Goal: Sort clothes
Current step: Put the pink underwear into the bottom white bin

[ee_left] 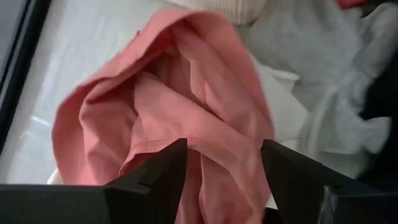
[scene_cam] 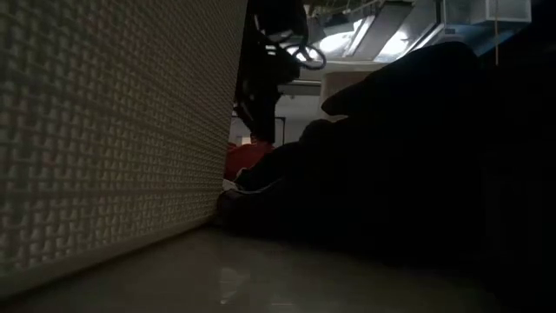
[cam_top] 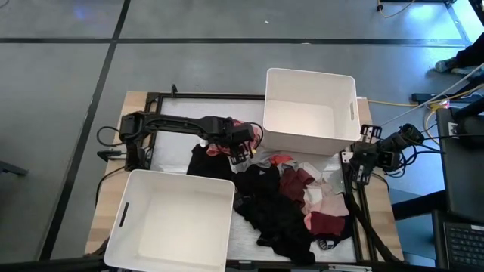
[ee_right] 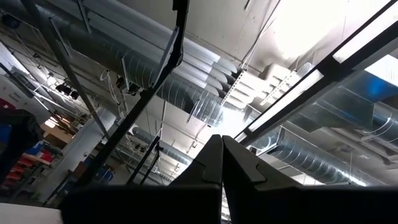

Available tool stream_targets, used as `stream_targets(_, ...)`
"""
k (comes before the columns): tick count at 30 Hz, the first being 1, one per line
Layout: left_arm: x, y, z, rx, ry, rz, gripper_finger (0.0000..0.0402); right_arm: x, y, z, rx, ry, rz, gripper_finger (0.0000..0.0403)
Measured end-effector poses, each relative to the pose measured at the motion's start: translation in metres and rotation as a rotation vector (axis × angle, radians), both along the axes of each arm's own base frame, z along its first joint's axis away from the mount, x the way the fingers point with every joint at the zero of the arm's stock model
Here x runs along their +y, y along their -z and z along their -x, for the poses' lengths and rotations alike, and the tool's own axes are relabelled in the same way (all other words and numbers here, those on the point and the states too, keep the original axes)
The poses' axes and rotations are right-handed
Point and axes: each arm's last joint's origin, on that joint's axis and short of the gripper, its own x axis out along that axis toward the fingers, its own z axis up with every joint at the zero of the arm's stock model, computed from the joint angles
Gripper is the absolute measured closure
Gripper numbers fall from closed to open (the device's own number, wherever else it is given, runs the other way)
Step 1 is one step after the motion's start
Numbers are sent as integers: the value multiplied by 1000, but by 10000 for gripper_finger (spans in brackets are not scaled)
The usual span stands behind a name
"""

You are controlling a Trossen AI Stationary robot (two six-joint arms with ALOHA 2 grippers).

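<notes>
The clothes (cam_top: 291,200) are heaped on the worktop (cam_top: 136,102) between two white bins (cam_top: 310,112), with a pink garment (ee_left: 180,106) at the heap's far left edge. Over it the left claw (ee_left: 222,163) is held open, its fingers (ee_left: 158,177) straddling a fold. The right claw (ee_right: 222,163) is parked shut at the right edge, pointed at the ceiling; no writing can be read.

Clothes (cam_top: 283,200) heaped loose, black, maroon, pink, white, spreading away from left gripper (cam_top: 243,153); crumpled pink garment (ee_left: 180,118) directly under its spread fingers, on white fabric.
</notes>
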Motion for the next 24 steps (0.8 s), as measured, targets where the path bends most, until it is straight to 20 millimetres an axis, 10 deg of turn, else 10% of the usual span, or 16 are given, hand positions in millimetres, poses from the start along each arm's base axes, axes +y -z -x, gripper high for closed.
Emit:
stream_targets(13,12,34,-9,92,-20,-8,220,1,1,-1,15,3,11,397)
stream_targets(24,1,23,-15,82,90,-116,391,1,1,-1,12,14,21,397)
